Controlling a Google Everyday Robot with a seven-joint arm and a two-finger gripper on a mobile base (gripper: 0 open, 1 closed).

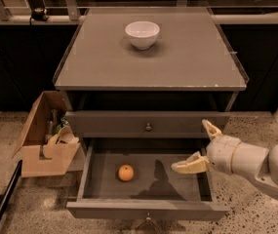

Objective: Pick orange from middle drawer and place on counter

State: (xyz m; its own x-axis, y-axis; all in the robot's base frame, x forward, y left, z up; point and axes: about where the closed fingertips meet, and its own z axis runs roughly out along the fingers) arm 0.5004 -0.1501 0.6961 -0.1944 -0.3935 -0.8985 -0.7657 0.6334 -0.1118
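Observation:
The orange (pixel 126 172) lies inside the middle drawer (pixel 148 209), which is pulled open, left of its centre. My gripper (pixel 197 146) hangs over the drawer's right side, open, with one finger (pixel 211 128) up near the upper drawer front and the other (pixel 189 165) lower over the drawer floor. It is empty and well to the right of the orange. The counter (pixel 187 57) spreads above, flat and grey-brown under a clear sheet.
A white bowl (pixel 142 34) stands on the counter near the back. The shut upper drawer (pixel 148 125) with its knob sits above the open one. An open cardboard box (pixel 46 140) with items stands on the floor at left. A dark pole (pixel 2 204) leans at bottom left.

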